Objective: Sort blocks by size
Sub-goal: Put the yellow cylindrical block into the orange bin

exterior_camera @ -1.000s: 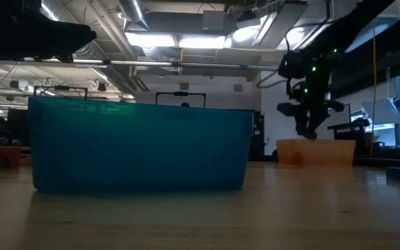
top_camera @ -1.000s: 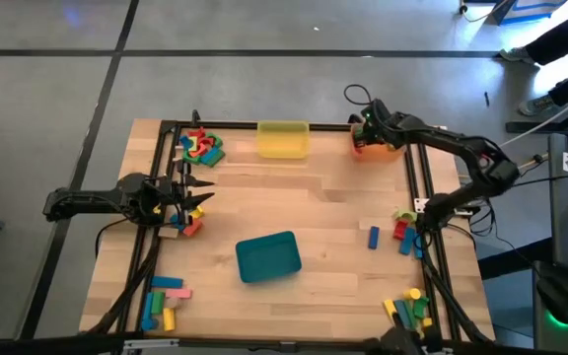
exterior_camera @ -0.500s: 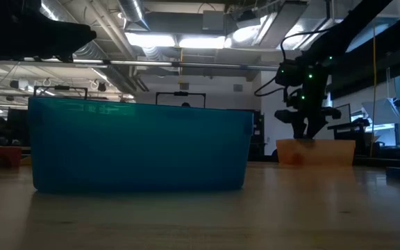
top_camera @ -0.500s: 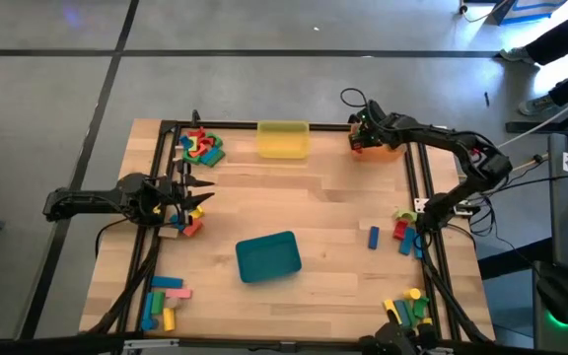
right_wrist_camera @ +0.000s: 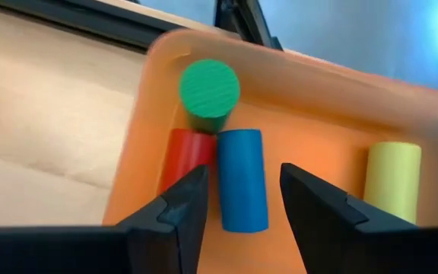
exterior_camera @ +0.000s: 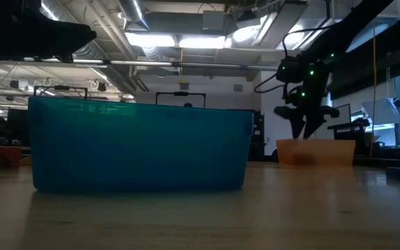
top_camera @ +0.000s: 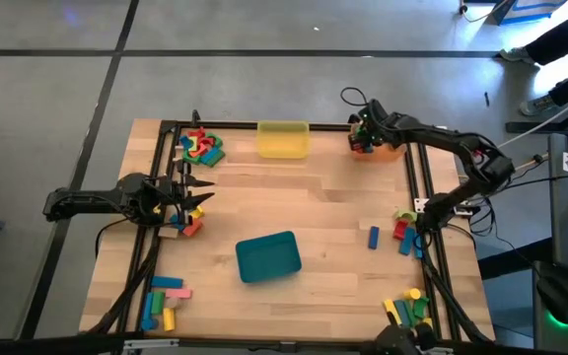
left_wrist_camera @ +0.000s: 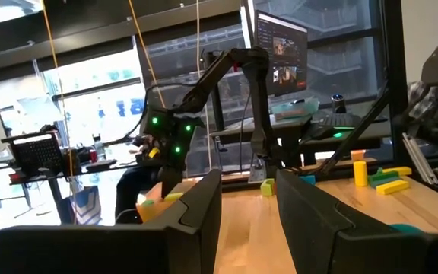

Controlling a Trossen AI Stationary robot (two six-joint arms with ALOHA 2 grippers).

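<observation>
Right claw (right_wrist_camera: pixel 238 194) is held spread above the orange tray (right_wrist_camera: pixel 318 91) at the desk's far right corner. Green (right_wrist_camera: pixel 209 89), red (right_wrist_camera: pixel 188 152), blue (right_wrist_camera: pixel 242 179) and yellow cylinders (right_wrist_camera: pixel 394 179) are seen inside. Left claw (top_camera: pixel 193 193), also spread, is parked at the left edge.

No legible text or labels

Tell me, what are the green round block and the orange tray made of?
The green block looks like painted wood: faint grain lines show on its flat round end, with a matte finish. The orange tray looks like plastic: smooth, rounded walls, slightly see-through and glowing at the rim. Both are guesses from looks alone.
</observation>
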